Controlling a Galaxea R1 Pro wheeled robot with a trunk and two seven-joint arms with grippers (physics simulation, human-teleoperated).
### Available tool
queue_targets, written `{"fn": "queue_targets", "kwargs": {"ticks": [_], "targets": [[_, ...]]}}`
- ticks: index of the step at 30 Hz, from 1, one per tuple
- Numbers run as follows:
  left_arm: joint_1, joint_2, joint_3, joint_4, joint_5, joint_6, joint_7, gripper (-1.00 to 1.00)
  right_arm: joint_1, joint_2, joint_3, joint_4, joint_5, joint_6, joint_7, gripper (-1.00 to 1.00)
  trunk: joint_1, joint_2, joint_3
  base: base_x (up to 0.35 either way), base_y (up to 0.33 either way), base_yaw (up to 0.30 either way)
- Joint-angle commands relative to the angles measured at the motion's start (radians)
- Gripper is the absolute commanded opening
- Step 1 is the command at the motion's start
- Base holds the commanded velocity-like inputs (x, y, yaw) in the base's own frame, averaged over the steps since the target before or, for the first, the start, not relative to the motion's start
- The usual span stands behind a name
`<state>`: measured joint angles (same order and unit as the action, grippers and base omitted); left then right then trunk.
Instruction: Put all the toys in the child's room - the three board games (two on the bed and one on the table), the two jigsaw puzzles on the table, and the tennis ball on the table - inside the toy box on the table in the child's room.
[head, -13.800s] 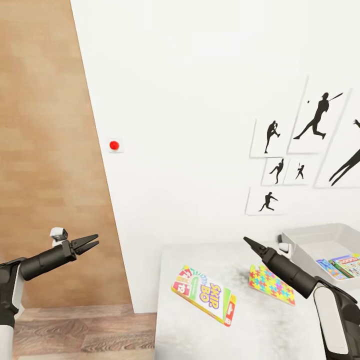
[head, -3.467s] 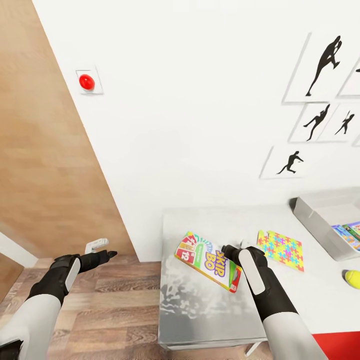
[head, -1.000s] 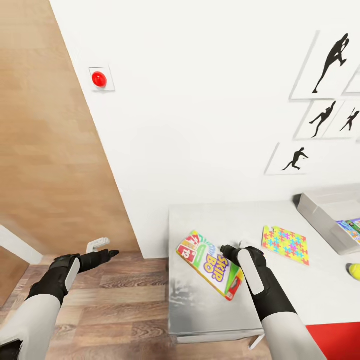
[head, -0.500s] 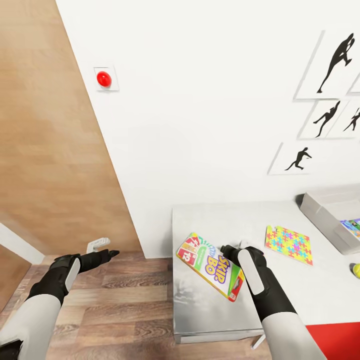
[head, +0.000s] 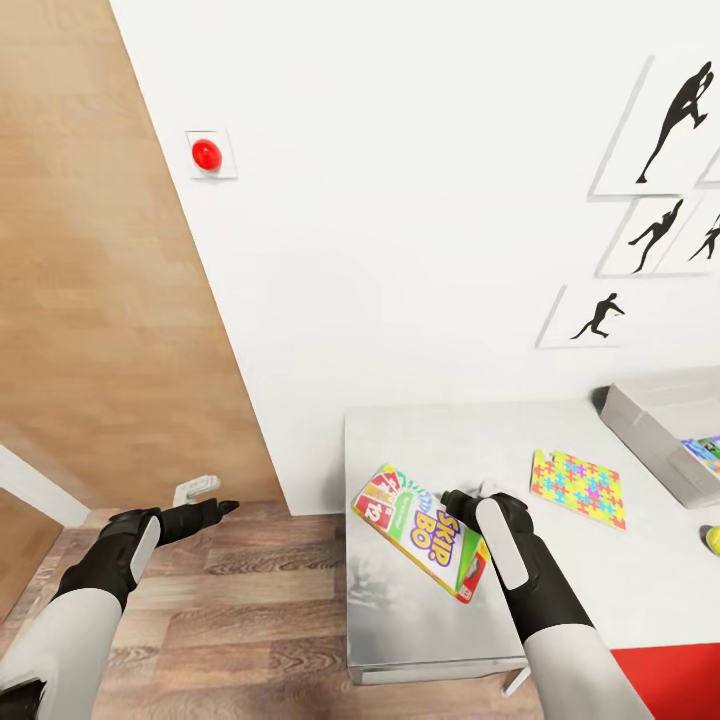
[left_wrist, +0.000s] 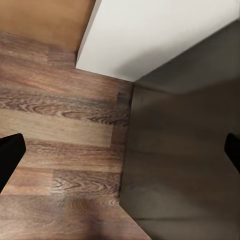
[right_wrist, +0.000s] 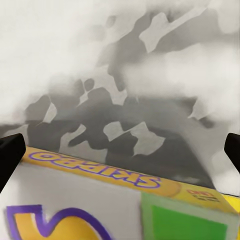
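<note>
Progress, judged from what lies where: the shallow light-grey open-topped toy box (head: 655, 428) sits at 3 o'clock on the pale grey-white counter (head: 440, 620), with blue and green printed boxes inside it at the frame edge; I cannot tell how many. Still outside the box: the flat white, green and red "Skip-Bo" board game box (head: 418, 530), lying on the counter at about 5 o'clock near the counter's left end; the thin multicoloured jigsaw puzzle square (head: 580, 487) at 4 o'clock, well apart from the game box and short of the toy box; the small yellow-green tennis ball (head: 712, 541), cut by the right edge.

Right pincer (head: 455, 499) is at the game box's right long edge. In the right wrist view the fingertips (right_wrist: 11, 154) show at both borders, spread wide, with the box's yellow edge strip (right_wrist: 120, 177) between them; nothing gripped yet. Left pincer (head: 215, 509) hangs over the wood-plank floor (head: 250, 620) at 8 o'clock; its tips also sit far apart in the left wrist view, holding nothing.

Versus half a second ago: essentially unchanged. Arms and game box hold their positions; the view has shifted marginally. Versus 13.8 s ago: right arm has come down from above the counter to the game box.
</note>
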<state>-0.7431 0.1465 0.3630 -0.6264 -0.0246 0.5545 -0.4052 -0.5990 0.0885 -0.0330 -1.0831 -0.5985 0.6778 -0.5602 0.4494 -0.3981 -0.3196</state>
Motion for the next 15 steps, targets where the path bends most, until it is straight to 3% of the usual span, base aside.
{"fn": "queue_targets", "kwargs": {"ticks": [1, 15], "targets": [[-0.001, 0.0, 0.005, -0.001, -0.002, 0.007, -0.006, 1.0, -0.001, 0.001, -0.001, -0.001, -0.011, 0.002, -0.009, 1.0, 0.001, -0.002, -0.002, 0.0, 0.0, 0.0], [-0.001, -0.001, 0.004, -0.001, -0.002, 0.007, -0.006, 1.0, -0.001, 0.001, -0.002, -0.001, -0.011, 0.001, -0.009, 1.0, 0.001, -0.002, -0.011, 0.0, 0.0, 0.0]]}}
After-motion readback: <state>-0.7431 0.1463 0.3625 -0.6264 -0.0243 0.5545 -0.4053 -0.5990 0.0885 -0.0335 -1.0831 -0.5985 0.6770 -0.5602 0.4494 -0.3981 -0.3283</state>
